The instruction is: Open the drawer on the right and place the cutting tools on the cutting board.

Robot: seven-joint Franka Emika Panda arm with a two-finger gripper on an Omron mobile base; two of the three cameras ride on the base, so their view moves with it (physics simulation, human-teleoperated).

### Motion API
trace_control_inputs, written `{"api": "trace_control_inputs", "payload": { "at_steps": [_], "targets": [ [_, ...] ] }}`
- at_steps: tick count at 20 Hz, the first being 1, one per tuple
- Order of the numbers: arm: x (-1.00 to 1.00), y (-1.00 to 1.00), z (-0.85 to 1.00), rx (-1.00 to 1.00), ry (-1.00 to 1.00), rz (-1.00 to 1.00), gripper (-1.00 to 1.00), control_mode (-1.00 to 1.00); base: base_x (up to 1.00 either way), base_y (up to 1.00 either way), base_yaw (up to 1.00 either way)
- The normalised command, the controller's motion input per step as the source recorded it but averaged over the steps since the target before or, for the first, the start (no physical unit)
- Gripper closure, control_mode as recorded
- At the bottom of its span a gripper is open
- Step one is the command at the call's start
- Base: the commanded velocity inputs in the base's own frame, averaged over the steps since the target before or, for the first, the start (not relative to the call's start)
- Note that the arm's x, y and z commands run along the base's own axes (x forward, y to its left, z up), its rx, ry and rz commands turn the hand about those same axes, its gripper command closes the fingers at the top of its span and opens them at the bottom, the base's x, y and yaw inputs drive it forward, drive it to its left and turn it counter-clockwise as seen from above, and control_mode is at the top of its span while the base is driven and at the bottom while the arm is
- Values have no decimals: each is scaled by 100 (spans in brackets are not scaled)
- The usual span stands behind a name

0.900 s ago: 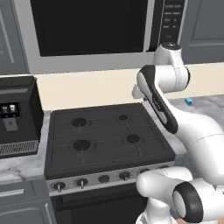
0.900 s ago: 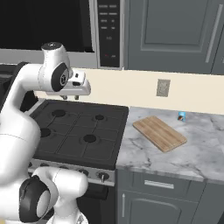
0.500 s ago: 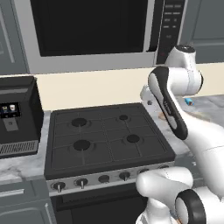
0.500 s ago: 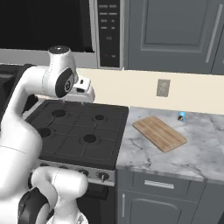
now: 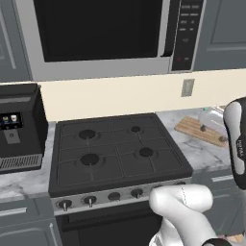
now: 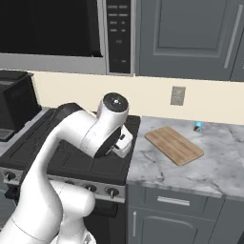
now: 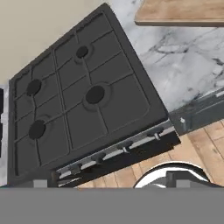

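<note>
The gripper [image 6: 123, 144] hangs tucked under the wrist, above the right edge of the gas stove [image 6: 71, 157]. The right base view shows only the side of it, so I cannot tell whether its jaws stand apart or together, and nothing appears between them. Seen from the hand, the stove top [image 7: 87, 109] lies below with its four burners, and the marble counter [image 7: 183, 61] runs off toward 2 o'clock. The cutting board [image 6: 174, 145] lies flat and bare on that counter at about 3 o'clock of the gripper, with a small blue object [image 6: 197, 126] near the wall at 1 o'clock of the board. The drawer [image 6: 174, 201] sits under the counter at about 4 o'clock of the gripper. It is fully shut, with its silver bar handle [image 6: 172, 201] lying horizontal. The cutting tools are, I judge, inside it, so the task is at its first step: reaching the handle. To do that well, the hand should drop down and to the right until it faces the drawer front, keeping well away from the stove knobs [image 6: 112, 192]. The fingers should be turned so that one passes above the bar and one below. They should grip the middle of the bar firmly and pull straight out along the drawer's travel without twisting.
</note>
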Motion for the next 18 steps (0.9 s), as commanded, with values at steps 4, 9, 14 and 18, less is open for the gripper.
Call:
{"api": "trace_control_inputs", "payload": {
  "at_steps": [4,9,14,18],
  "targets": [
    [-70,-100,-42,42,0,-45,-100,-100,0,0,0],
    [-60,-100,-48,40,1,-50,-100,-100,0,0,0],
    [-35,-83,-36,36,6,-44,-100,-100,0,0,0],
    [-6,-19,-12,4,2,-11,-100,-100,0,0,0]
  ]
}}
